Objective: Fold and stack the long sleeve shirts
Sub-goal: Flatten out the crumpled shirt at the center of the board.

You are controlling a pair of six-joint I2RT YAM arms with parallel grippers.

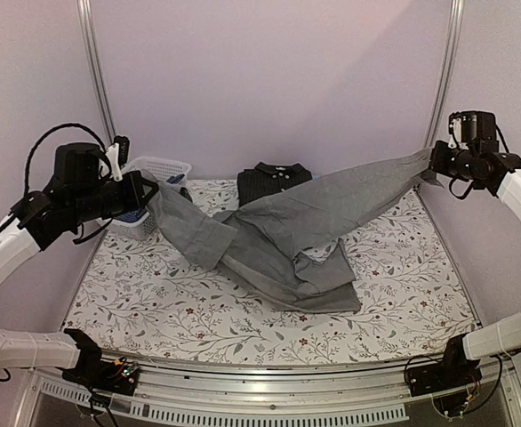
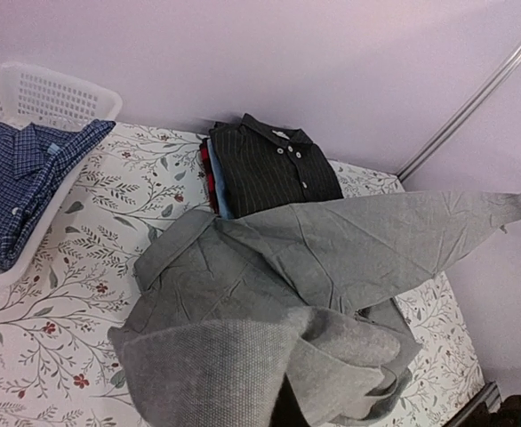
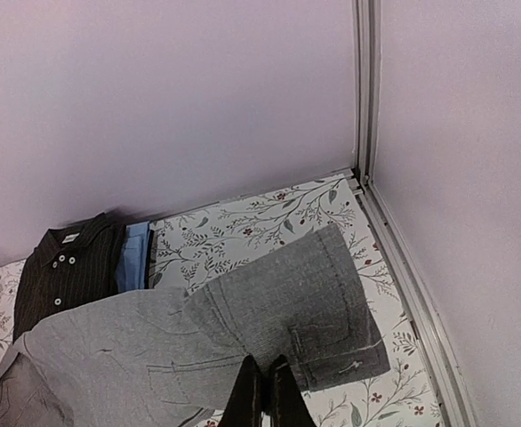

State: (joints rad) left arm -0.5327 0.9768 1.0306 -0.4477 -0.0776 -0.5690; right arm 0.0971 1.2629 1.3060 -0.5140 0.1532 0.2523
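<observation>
Spreading the grey shirt [image 1: 278, 236]: the left gripper [image 1: 147, 191] at nine o'clock and the right gripper [image 1: 434, 165] at two each pinch a sleeve end. Its body sags onto the table [image 1: 154, 311]. Next, probably, lower it flat for folding.

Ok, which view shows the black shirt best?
Left wrist: the black shirt lies nearly whole, collar and buttons clear. Top external shows it small, its near edge behind the grey shirt. Right wrist catches it at the left, lower part covered.
</observation>
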